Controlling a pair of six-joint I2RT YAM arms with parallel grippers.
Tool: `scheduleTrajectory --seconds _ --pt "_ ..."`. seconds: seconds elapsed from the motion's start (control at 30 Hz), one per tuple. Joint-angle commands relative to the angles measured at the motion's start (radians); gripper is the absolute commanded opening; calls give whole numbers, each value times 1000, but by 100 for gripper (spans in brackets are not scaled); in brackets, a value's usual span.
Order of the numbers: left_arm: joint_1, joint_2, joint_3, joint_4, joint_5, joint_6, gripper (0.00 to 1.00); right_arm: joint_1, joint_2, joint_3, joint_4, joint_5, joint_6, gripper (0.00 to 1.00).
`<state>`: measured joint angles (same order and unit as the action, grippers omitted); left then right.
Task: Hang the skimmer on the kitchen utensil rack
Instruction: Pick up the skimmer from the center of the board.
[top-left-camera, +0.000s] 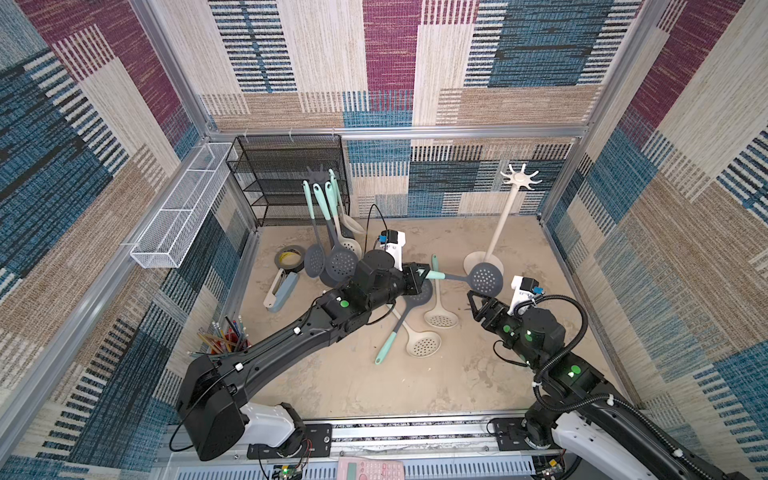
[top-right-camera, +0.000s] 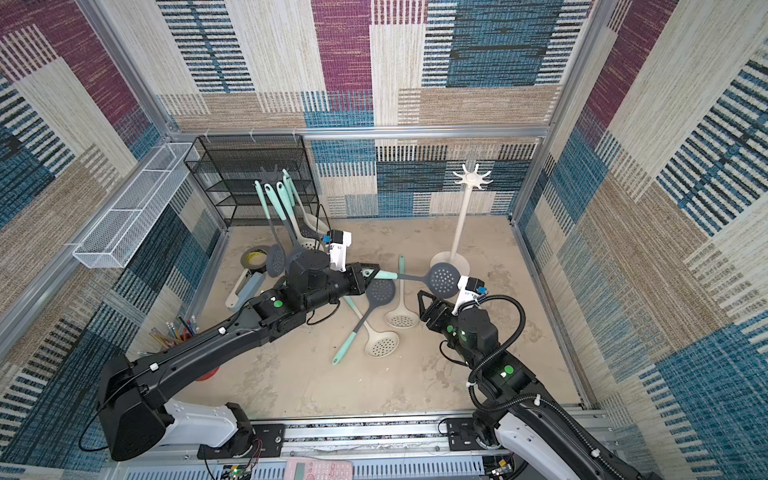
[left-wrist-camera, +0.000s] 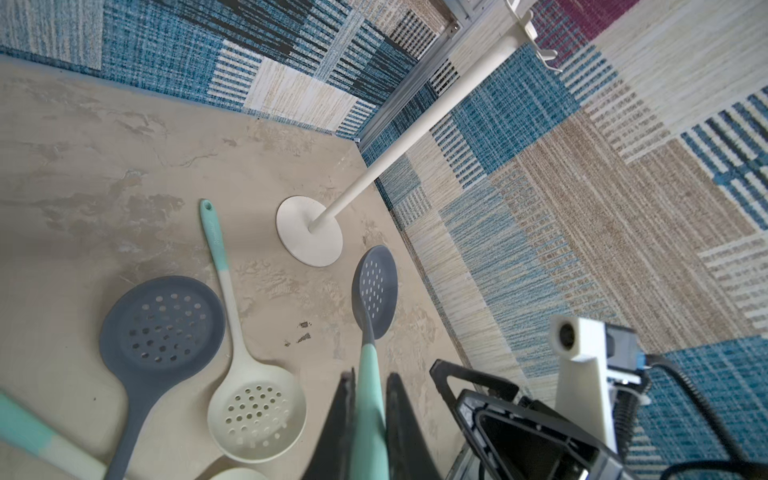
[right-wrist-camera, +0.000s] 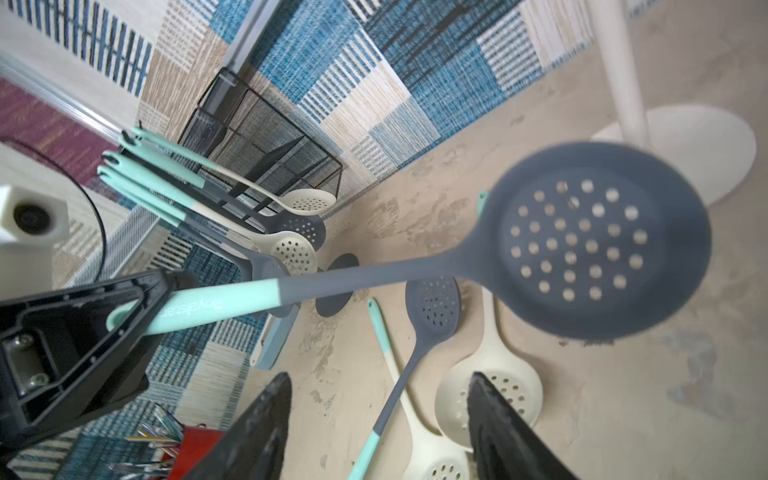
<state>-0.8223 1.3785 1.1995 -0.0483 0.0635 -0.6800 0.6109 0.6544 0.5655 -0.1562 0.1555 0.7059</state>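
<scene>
L gripper (top-left-camera: 427, 275) clamps teal handle of grey skimmer (top-left-camera: 483, 279), held off table (top-left-camera: 332, 386), approx level, head near base of white rack (top-left-camera: 500, 216). R gripper (top-left-camera: 474, 305) just beside head, apart. Three more skimmers (top-left-camera: 423, 345) lie betw. arms.

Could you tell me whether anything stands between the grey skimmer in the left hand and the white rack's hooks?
Nothing visible does. The left hand holds the skimmer aloft by its teal handle, near the white rack; its hooks are bare. The open right hand sits just short of the skimmer's head, off that path.
</scene>
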Motion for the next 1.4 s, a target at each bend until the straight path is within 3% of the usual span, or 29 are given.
scheduleTrajectory --seconds 0.0,0.23,0.47,0.67,0.83,0.97,1.17,1.3,1.37 --pt "9 9 56 -132 86 156 0 0 69 77 -10 -99 -303 68" --pt "60 34 179 -325 228 336 0 0 203 271 -87 -147 -560 68" --pt "186 75 299 -437 500 454 0 -2 330 370 -97 -291 -761 67" --pt "260 101 406 -534 735 615 0 -8 362 431 -150 -487 -908 67" --pt "286 136 506 -672 827 761 0 -9 397 467 -195 -547 -985 63" --pt "298 147 551 -744 820 856 0 -10 440 492 -245 -582 -1022 59" --pt "318 168 583 -791 837 934 0 -11 458 485 -255 -647 -1046 37" --pt "321 172 585 -792 831 949 0 -11 461 475 -243 -662 -1045 5" --pt "321 181 593 -792 838 939 0 -11 466 467 -228 -662 -1040 0"
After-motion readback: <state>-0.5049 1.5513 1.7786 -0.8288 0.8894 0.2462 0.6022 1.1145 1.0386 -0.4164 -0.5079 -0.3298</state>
